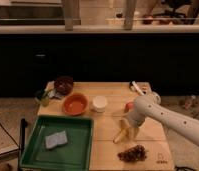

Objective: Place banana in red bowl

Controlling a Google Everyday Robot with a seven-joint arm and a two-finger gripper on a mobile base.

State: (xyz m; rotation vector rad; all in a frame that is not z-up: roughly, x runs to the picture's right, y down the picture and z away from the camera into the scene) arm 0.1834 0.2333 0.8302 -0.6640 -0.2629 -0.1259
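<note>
White-shelled, the arm reaches in from the right and ends at the gripper, which hangs low over the front right part of the wooden table. Its fingers are spread wide, set on either side of the upper end of the banana; whether they touch it cannot be told. The banana lies on the tabletop, well apart from the red bowl. A dark clump sits just in front, a round red fruit behind. A white cup stands beside the red bowl, a maroon bowl farther back. A green tray holds a grey sponge.
</note>
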